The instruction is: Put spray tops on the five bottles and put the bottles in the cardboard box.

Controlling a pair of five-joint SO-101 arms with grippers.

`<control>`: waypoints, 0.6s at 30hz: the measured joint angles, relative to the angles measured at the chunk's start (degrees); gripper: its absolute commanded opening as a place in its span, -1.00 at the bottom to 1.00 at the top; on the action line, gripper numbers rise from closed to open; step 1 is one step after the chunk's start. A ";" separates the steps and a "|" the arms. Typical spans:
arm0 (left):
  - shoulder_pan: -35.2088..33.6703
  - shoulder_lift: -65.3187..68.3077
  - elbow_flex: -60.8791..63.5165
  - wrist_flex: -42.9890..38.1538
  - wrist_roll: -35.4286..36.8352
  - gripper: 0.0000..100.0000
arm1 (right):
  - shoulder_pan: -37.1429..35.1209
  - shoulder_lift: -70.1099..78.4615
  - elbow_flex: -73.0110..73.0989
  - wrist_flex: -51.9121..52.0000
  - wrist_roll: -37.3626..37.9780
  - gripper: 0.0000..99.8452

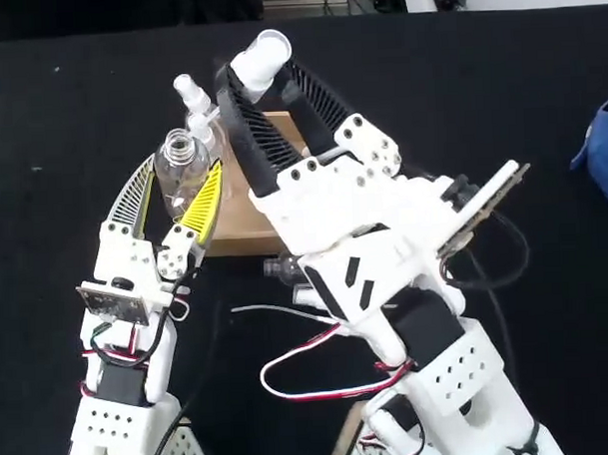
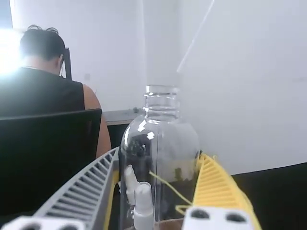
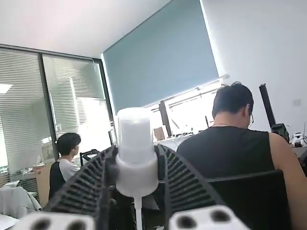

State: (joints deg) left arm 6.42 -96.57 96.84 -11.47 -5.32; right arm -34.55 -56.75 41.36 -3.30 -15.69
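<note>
Left gripper (image 1: 186, 187) clamps the bottle (image 1: 180, 152); right gripper (image 1: 264, 84), pinching the top (image 1: 261, 54), should align it squarely above before lowering.

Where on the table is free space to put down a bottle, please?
Free: bare table outside the left gripper, and between the right arm and the blue thing. Crowded: the middle, where the left gripper holds a bottle and the right gripper a spray top by the box.
</note>
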 measured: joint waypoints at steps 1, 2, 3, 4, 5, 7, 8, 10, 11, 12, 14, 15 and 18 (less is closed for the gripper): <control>0.00 0.00 0.00 0.00 0.00 -0.94 | 0.00 0.00 0.00 0.00 0.00 -0.98; 0.00 0.00 0.00 0.00 0.00 -0.94 | -0.26 0.00 0.00 0.00 0.00 -0.98; 0.00 0.00 0.00 0.00 0.00 -0.94 | -0.35 0.09 0.00 0.00 0.00 -0.98; 0.00 0.00 0.00 0.00 0.00 -0.94 | -0.62 0.09 0.00 0.00 0.00 -0.98; 0.00 0.00 0.00 0.00 0.00 -0.94 | -0.62 0.35 0.00 0.00 0.00 -0.98; 0.00 0.00 0.00 0.00 0.00 -0.94 | -0.70 2.20 -0.09 0.00 0.00 -0.98; 0.00 0.00 0.00 0.00 0.00 -0.94 | -0.70 3.34 -0.09 0.00 0.00 -0.98; 0.00 0.00 0.00 0.00 0.00 -0.94 | -0.70 5.63 -0.09 0.00 0.00 -0.98; 0.00 0.00 0.00 0.00 0.00 -0.94 | -0.70 6.42 -0.09 0.00 0.00 -0.98; 0.00 0.00 0.00 0.00 0.00 -0.94 | -0.70 6.95 -0.09 0.00 0.00 -0.98; 0.00 0.00 0.00 0.00 0.00 -0.94 | -0.70 7.12 -0.09 0.18 0.00 -0.98; 0.00 0.00 0.00 0.00 0.00 -0.94 | -0.70 7.03 -0.09 0.35 0.00 -0.98; 0.00 0.00 0.00 0.00 0.00 -0.94 | -0.79 7.12 -0.09 0.79 0.35 -0.98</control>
State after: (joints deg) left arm 6.42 -96.57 96.84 -11.47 -5.32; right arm -35.34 -49.63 41.27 -2.51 -15.34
